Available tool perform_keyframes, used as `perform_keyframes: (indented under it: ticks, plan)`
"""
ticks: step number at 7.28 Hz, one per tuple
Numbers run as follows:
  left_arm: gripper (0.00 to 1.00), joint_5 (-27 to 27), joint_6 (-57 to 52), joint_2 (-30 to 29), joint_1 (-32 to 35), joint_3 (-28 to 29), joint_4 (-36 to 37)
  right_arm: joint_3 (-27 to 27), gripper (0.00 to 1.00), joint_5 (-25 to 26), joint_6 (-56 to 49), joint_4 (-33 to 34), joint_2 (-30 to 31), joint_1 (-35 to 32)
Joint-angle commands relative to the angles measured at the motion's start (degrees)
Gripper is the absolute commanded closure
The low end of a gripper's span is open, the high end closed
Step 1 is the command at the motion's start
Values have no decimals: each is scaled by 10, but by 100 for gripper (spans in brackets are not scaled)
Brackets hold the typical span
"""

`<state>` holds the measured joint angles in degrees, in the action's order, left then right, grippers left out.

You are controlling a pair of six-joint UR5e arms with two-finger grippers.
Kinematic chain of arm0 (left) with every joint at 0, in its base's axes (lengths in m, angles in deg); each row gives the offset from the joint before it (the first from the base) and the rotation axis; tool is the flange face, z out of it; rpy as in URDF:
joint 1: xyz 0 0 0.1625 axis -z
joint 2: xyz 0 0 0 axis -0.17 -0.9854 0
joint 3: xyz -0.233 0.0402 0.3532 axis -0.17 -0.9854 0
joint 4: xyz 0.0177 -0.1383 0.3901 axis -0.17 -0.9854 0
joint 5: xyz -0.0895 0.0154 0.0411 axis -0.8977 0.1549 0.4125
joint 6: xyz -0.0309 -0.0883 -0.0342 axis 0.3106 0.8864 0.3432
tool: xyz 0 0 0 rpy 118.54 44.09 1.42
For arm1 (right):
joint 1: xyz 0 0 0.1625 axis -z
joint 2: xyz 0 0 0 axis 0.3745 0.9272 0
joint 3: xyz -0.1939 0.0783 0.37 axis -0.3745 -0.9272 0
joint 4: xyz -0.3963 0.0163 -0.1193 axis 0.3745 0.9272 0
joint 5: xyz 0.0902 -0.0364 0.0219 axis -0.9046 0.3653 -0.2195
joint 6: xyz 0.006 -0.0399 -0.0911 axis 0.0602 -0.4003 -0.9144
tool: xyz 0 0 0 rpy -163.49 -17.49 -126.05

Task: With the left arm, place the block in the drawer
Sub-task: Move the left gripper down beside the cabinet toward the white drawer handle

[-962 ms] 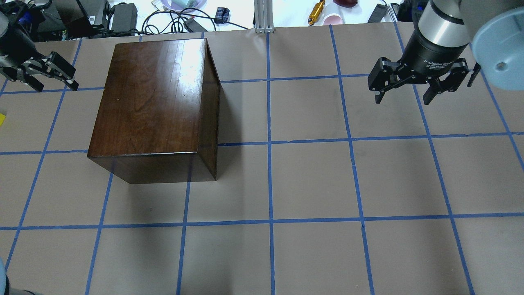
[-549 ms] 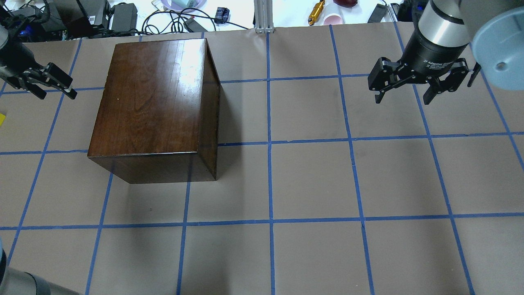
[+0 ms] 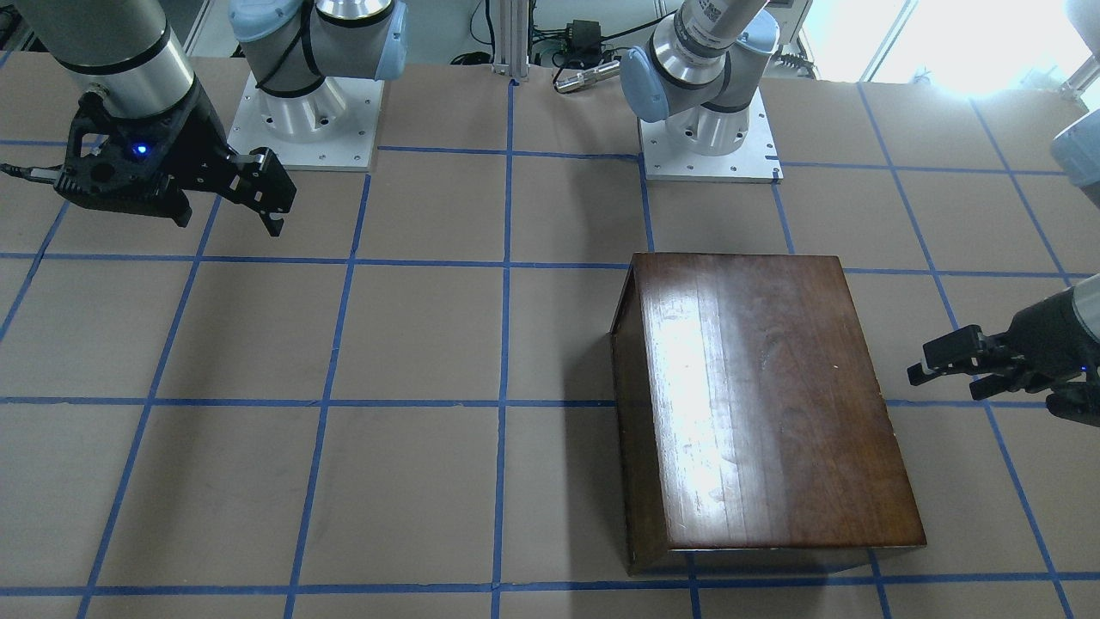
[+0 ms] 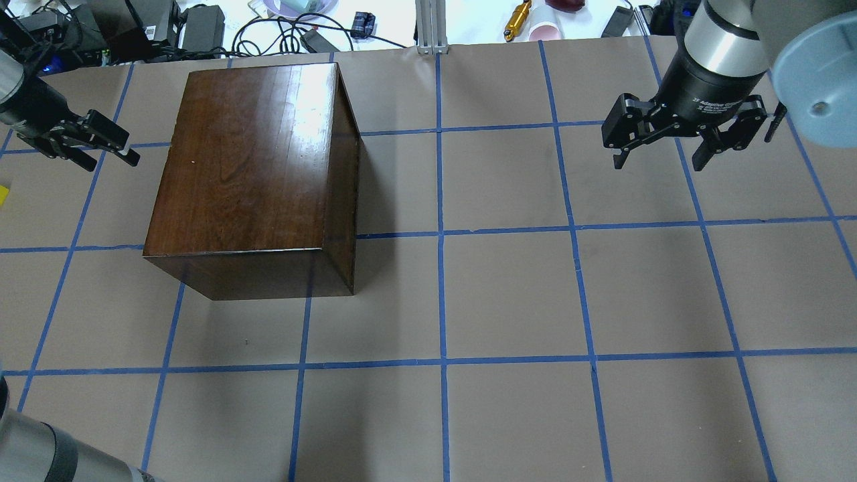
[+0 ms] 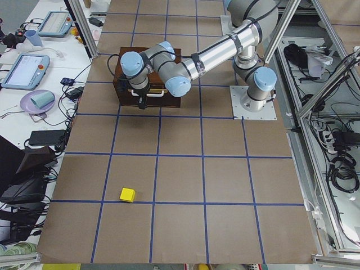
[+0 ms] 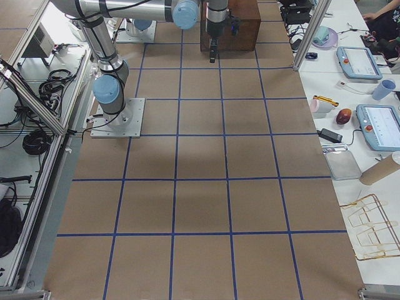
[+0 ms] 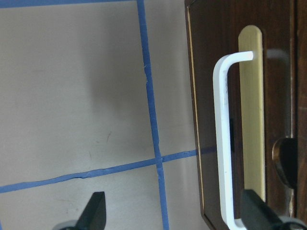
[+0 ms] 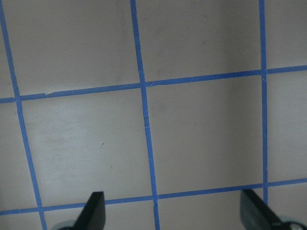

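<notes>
The yellow block (image 5: pixel 127 194) lies on the table far from the box; only its edge shows at the overhead view's left border (image 4: pixel 3 194). The dark wooden box (image 4: pixel 248 167) holds the drawer, which is pushed in. The left wrist view shows the drawer's dark front panel (image 7: pixel 208 96) with a white handle (image 7: pixel 222 143) over a brass plate. My left gripper (image 4: pixel 112 163) is open and empty, level with the box's left side and a short way from it; it also shows in the front-facing view (image 3: pixel 944 385). My right gripper (image 4: pixel 659 164) hangs open and empty at the far right.
Cables, power bricks and small items lie beyond the table's far edge (image 4: pixel 281 27). The two arm bases (image 3: pixel 301 112) stand on the robot's side. Brown paper with a blue tape grid (image 4: pixel 442 361) covers the table.
My left gripper has moved toward the box's left side and turned to face it. The right arm, the box and the block have not moved.
</notes>
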<state>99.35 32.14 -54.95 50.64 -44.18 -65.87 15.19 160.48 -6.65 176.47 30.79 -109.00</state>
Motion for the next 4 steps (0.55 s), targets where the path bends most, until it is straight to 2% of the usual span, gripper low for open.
perform_keyframes:
  ticks: [1, 4]
  plan:
    - [0, -21, 2, -4, 0, -23, 5, 0, 0, 0, 0, 0, 0, 0]
    - [0, -36, 5, -17, 0, -26, 5, 0, 0, 0, 0, 0, 0, 0]
